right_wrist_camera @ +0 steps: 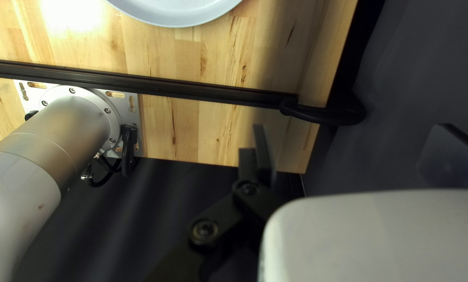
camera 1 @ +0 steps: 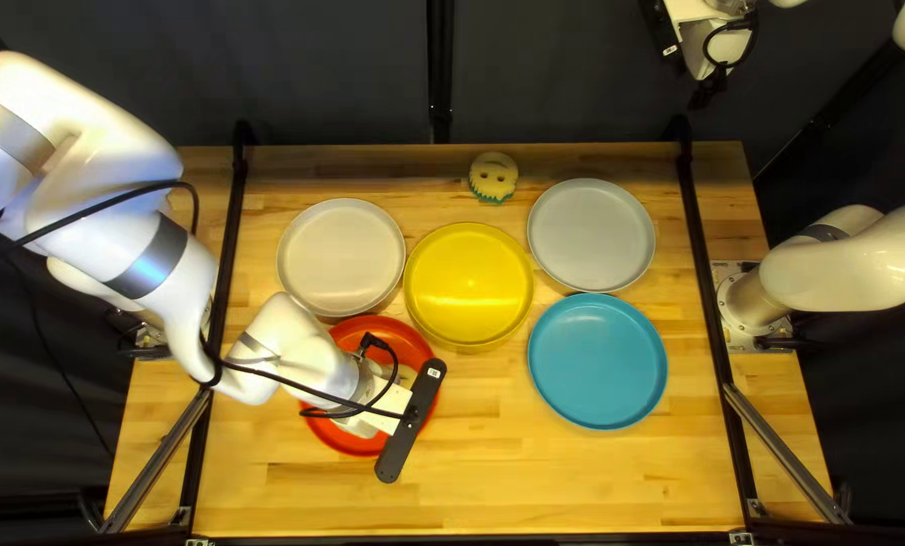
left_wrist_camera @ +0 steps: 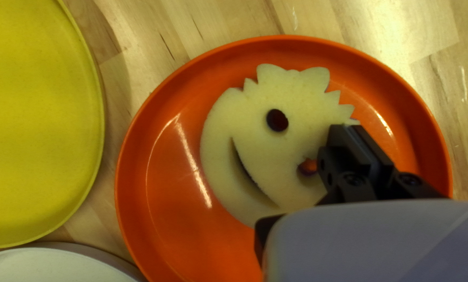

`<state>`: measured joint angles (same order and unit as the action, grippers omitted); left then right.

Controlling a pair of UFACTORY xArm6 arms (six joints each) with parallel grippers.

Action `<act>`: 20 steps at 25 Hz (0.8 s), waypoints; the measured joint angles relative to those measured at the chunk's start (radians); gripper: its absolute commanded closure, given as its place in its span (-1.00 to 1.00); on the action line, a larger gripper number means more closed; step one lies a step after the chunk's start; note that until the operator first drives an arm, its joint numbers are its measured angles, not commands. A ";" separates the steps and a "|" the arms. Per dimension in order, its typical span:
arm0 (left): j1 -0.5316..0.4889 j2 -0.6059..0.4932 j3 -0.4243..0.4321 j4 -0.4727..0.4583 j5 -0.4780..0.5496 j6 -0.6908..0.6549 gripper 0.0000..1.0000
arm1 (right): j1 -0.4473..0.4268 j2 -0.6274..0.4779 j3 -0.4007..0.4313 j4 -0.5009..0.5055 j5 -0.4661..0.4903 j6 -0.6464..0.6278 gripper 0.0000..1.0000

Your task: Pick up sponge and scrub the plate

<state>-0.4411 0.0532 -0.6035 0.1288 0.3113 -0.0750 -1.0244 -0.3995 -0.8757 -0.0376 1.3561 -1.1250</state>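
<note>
A cream smiley-face sponge [left_wrist_camera: 255, 151] with a spiky edge lies over the orange plate [left_wrist_camera: 160, 209]. My left gripper [camera 1: 410, 420] is above that plate [camera 1: 329, 433], its fingertips hidden from overhead. In the left wrist view my left gripper [left_wrist_camera: 360, 138] has its fingers close together at the sponge's edge beside one eye hole, pinching it; the contact is partly covered. A second smiley sponge [camera 1: 493, 177] rests near the table's far edge. My right gripper [camera 1: 709, 91] hangs beyond that edge; in its wrist view the right gripper [right_wrist_camera: 354, 130] is open, holding nothing.
A yellow plate [camera 1: 469, 283] is right of the orange one. A white plate [camera 1: 341, 255] stands behind the orange one, a grey plate [camera 1: 591, 235] at the far right and a blue plate [camera 1: 597, 361] in front of it. Black rails [camera 1: 705, 273] cross both table sides.
</note>
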 measured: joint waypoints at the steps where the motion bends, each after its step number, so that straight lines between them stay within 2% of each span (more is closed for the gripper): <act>1: 0.009 -0.003 0.003 -0.013 0.000 0.022 1.00 | 0.000 0.000 0.000 0.000 0.000 0.000 -1.00; 9: 0.077 -0.035 0.013 -0.112 0.015 0.186 1.00 | 0.000 0.000 0.000 0.000 0.000 0.000 -1.00; 20: -0.074 -0.044 0.035 -0.117 0.010 0.057 1.00 | 0.000 0.000 0.000 0.000 0.000 0.000 -1.00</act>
<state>-0.5152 0.0091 -0.5684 0.0121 0.3214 -0.0185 -1.0244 -0.3995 -0.8757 -0.0376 1.3561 -1.1250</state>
